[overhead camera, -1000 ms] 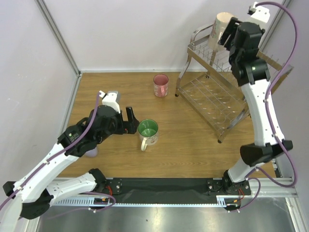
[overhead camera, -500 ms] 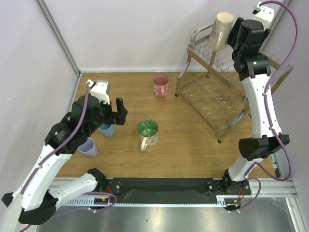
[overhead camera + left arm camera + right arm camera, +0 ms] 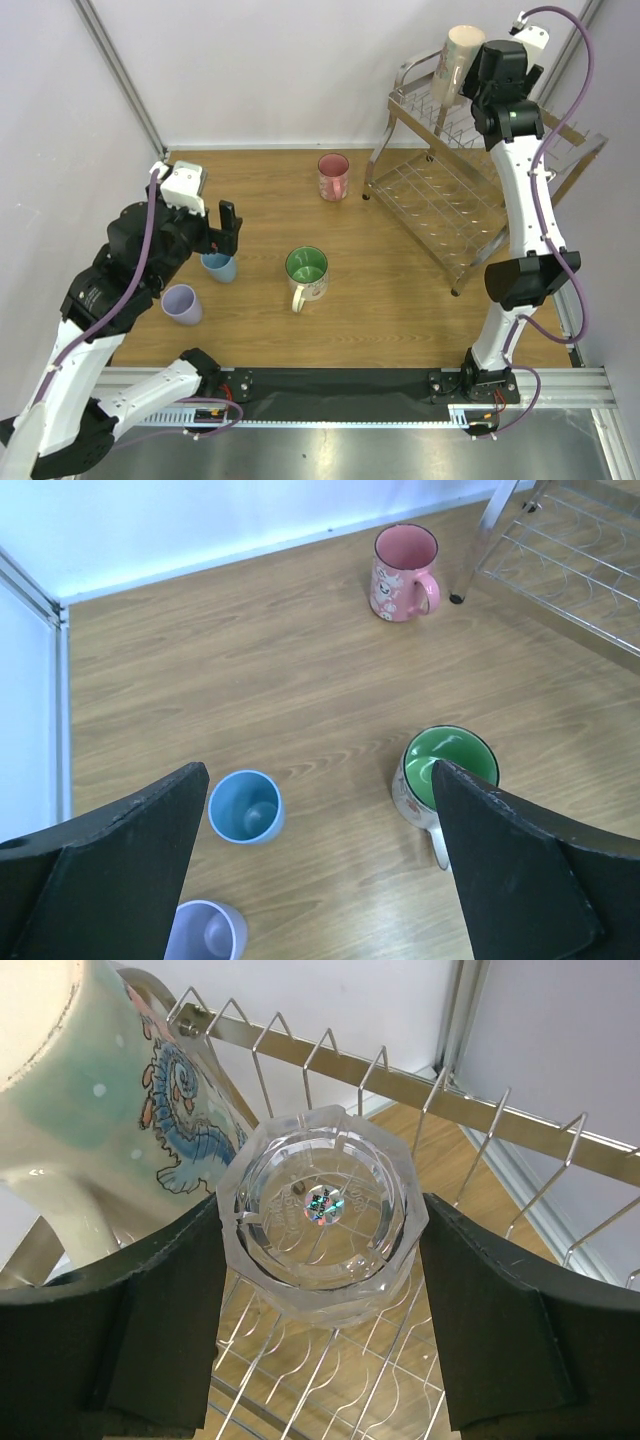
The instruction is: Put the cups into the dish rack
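The chrome dish rack (image 3: pixel 440 195) stands at the back right. The beige mug (image 3: pixel 458 60) sits tilted on its upper tier. My right gripper (image 3: pixel 468 85) is at that tier beside the beige mug (image 3: pixel 90 1090). Its jaws are closed on the clear glass (image 3: pixel 322 1215), held bottom-up over the rack wires (image 3: pixel 520 1130). My left gripper (image 3: pixel 318 770) is open and empty, high above the table. Below it are the light-blue tumbler (image 3: pixel 245 807), the lavender tumbler (image 3: pixel 205 932) and the white mug with green inside (image 3: pixel 450 770). The pink mug (image 3: pixel 402 560) stands further back.
A rack leg (image 3: pixel 492 535) stands on the table just right of the pink mug. Walls enclose the table at the left and back. The rack's lower tier (image 3: pixel 430 200) holds no cups.
My left arm has risen and pulled back left from beside the green-inside mug, uncovering the light-blue tumbler. My right wrist has shifted a little down and right at the rack's top tier.
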Tool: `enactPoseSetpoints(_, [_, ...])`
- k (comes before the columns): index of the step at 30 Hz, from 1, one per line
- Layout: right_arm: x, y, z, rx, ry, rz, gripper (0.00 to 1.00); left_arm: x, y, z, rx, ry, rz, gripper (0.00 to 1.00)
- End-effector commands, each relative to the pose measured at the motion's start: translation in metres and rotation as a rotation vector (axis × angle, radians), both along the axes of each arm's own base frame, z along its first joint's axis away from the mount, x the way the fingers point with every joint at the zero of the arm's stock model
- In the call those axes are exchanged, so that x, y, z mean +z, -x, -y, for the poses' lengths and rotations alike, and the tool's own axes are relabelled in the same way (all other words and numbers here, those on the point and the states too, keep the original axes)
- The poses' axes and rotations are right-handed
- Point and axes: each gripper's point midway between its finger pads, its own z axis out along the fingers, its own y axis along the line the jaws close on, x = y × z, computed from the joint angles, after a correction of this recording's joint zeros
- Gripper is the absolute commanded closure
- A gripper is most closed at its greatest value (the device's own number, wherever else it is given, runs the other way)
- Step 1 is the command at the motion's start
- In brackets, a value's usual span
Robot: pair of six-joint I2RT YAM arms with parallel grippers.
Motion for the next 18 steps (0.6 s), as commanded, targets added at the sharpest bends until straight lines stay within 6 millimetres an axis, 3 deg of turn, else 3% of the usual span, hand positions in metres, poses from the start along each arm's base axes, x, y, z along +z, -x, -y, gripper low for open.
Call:
enactPoseSetpoints(1, [0.017,0.000,-0.003,-0.018,-0.030,0.055,0.98,0.014,-0.006,-0.007,0.015,-0.035,0.060,0.00])
enactPoseSetpoints(6, [0.014,0.000,-0.002,-0.038,-0.014,0.029,0.83,0.008,-0.004,-0.006,0.008,-0.040,0.050,0.00])
enactPoseSetpoints(7, [0.013,0.001,-0.002,-0.041,-0.012,0.025,0.75,0.007,-0.004,-0.005,0.003,-0.040,0.047,0.00])
enactPoseSetpoints(12, [0.016,0.006,-0.006,-0.024,0.001,0.018,0.52,0.005,-0.005,-0.004,0.001,-0.041,0.039,0.00])
enactPoseSetpoints(15, [0.024,0.010,-0.006,-0.016,-0.009,0.036,0.25,0.004,-0.004,0.000,-0.015,-0.029,0.030,0.00])
enactPoseSetpoints(18, [0.025,0.013,-0.008,-0.006,-0.010,0.018,0.15,0.000,-0.003,0.002,-0.024,-0.022,0.015,0.00])
